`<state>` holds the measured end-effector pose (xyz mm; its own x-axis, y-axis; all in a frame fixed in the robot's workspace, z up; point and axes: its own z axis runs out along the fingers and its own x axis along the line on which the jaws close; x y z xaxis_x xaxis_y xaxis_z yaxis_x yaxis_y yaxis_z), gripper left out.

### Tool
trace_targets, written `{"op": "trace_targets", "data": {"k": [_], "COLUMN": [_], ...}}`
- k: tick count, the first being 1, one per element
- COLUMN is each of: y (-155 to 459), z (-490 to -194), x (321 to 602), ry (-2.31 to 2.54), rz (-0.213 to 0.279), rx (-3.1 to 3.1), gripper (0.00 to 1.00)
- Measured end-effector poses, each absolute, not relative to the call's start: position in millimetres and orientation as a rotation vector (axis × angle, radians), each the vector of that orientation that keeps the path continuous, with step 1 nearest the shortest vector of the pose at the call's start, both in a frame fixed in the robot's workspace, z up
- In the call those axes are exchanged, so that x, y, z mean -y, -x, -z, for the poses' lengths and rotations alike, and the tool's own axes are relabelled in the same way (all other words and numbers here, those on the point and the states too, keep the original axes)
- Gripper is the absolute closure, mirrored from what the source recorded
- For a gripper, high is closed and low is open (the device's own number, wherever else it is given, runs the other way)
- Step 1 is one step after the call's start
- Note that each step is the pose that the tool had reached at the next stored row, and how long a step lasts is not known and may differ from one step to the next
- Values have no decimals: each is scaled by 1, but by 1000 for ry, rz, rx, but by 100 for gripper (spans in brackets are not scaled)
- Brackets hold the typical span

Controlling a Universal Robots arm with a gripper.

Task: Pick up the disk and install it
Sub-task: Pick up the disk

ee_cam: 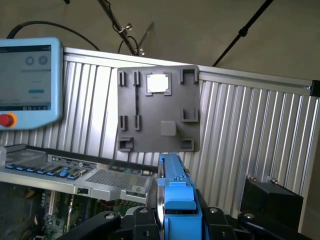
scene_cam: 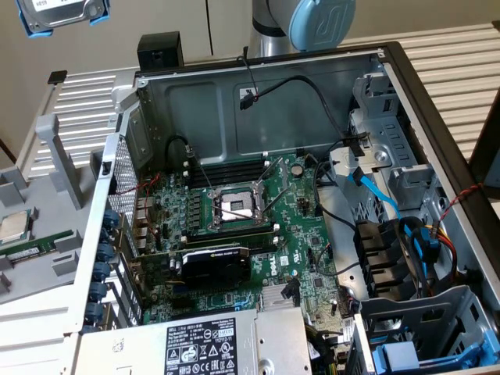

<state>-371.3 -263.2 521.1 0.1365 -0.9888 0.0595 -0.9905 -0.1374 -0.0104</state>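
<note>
At the exterior view's upper left I see the disk [scene_cam: 58,14] raised above the ribbed metal table [scene_cam: 82,117], well clear of the open computer case [scene_cam: 203,109] further right. My jaws hold the disk by its flat sides, and its long axis points straight out from them.

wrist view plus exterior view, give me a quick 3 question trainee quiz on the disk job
1. True or false: the disk already sits inside the computer case.
2. What is the gripper shut on? A) a cable B) the disk C) a memory stick
3. Fill in: the carrier frame clipped on the disk is coloured ____.
Key: 1 false; 2 B; 3 blue.
</note>
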Motion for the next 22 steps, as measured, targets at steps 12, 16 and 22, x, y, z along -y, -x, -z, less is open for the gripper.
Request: {"op": "trace_targets", "data": {"k": [12, 16, 22], "y": [369, 356, 341], "z": [-521, -521, -521], "x": [263, 263, 264], "ry": [-2345, -2344, -2344], "rz": [-80, -80, -79], "rx": [2042, 2042, 2042], "gripper": [63, 63, 63]}}
